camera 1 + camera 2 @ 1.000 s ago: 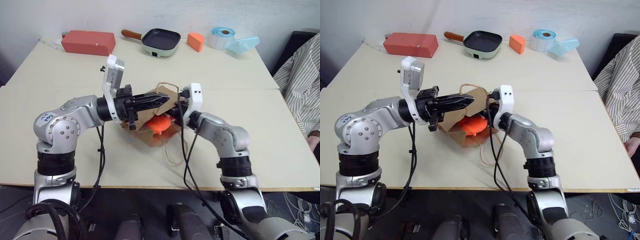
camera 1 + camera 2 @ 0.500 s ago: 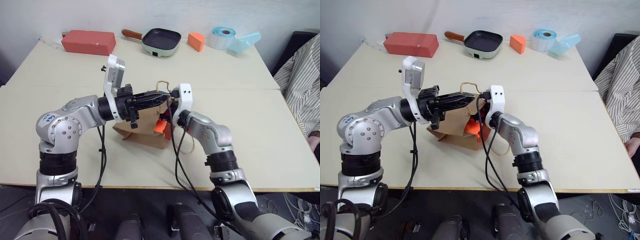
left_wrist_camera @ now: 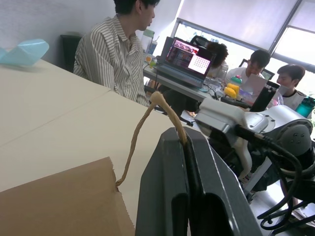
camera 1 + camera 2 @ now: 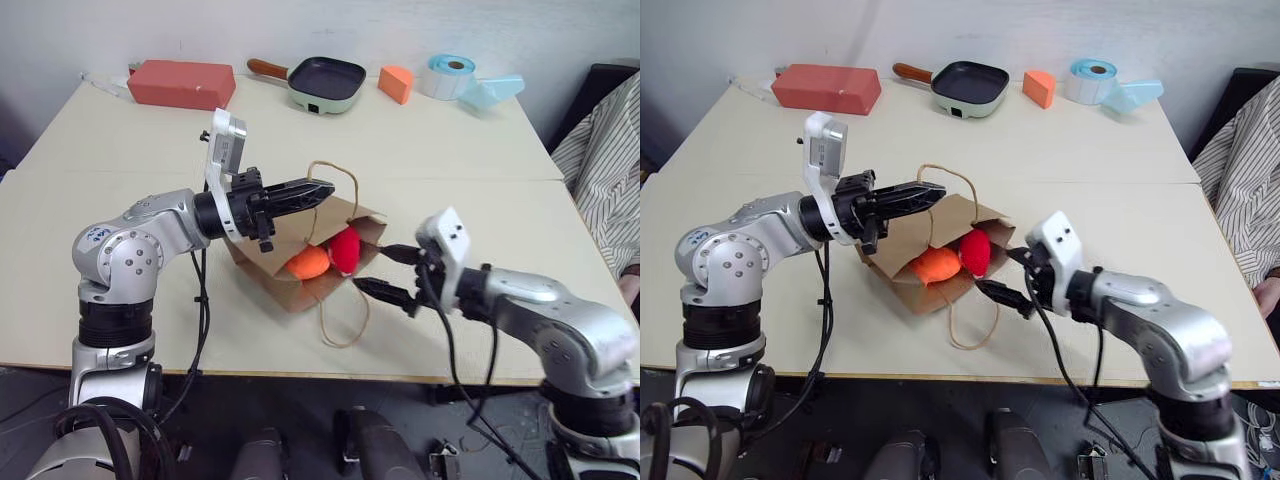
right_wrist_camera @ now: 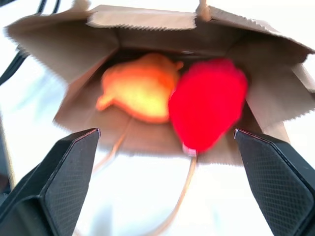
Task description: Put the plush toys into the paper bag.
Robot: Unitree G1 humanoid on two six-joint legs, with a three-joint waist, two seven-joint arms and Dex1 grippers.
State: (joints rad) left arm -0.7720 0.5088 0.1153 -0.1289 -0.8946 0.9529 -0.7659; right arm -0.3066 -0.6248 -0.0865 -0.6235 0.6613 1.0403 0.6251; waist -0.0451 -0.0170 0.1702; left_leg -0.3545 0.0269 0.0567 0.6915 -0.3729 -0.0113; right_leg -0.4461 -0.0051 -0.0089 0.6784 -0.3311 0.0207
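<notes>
The table [image 4: 480,150] took up most of the head view, and the paper bag [image 4: 290,285] lay on its side near the middle of the frame, mouth facing lower right. Both plush toys sat just inside that mouth, touching: the orange plush toy [image 4: 308,262] on the left, the red plush toy [image 4: 346,250] to its right.

The left gripper [image 4: 322,187] came in from the left of the frame, above the bag, jaws pressed together on the upper cord handle [image 4: 330,170], holding that side of the bag up. In the left wrist view the cord [image 3: 142,132] ran right down between the two closed fingers. The other handle [image 4: 340,320] lay slack on the table below the bag.

The right gripper [image 4: 393,272] sat at centre right, just off the bag's mouth and apart from it, jaws spread wide with nothing in them. In the right wrist view the toys showed between its fingers [image 5: 54,187], well inside the bag and clear of them.

Hard to read: that wrist view was blurred, so I couldn't make out the toys' details, and the bag's rim hid the rear of both toys. Top of the frame: a red box [image 4: 182,82], a frying pan [image 4: 322,82], an orange wedge block [image 4: 396,83] and a tape roll [image 4: 447,75]. A person's striped sleeve [image 4: 600,170] got cut off at the right edge.
</notes>
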